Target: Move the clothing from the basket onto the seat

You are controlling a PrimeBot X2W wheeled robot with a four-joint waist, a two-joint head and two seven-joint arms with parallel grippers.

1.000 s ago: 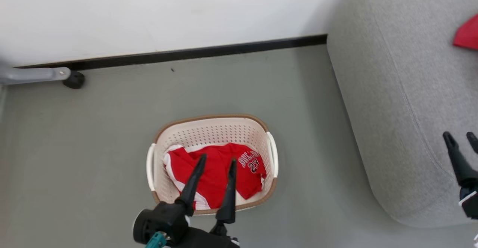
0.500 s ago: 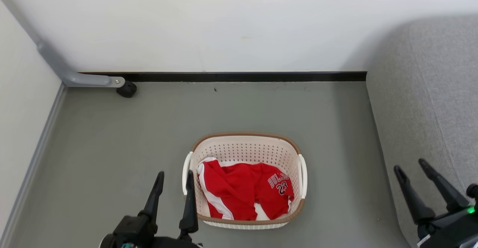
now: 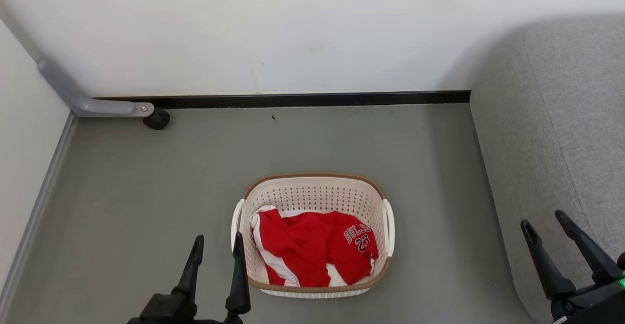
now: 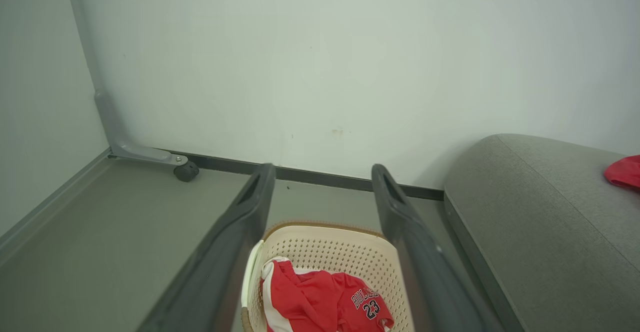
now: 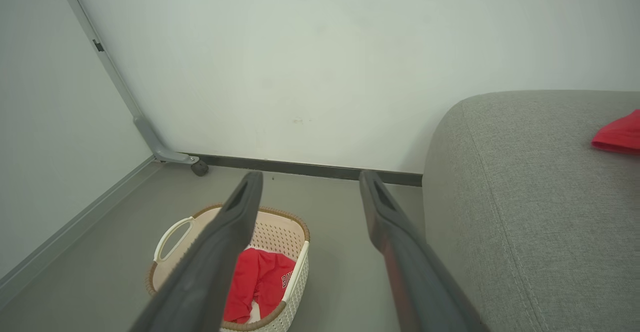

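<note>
Left gripper (image 3: pixel 218 237) and right gripper (image 3: pixel 542 219) are held spread; red fabric jersey (image 3: pixel 307 251) is laid lengthwise in cream perforated plastic basket (image 3: pixel 317 196).

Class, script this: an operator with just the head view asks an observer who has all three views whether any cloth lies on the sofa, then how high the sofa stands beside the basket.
Operator: Any cloth on the sofa?
Observer: Yes. A red cloth lies on its top, cut off by the right wrist view's edge.
Operator: How high is the sofa against the basket?
Observer: In the right wrist view, its top stands well above the basket's rim.
</note>
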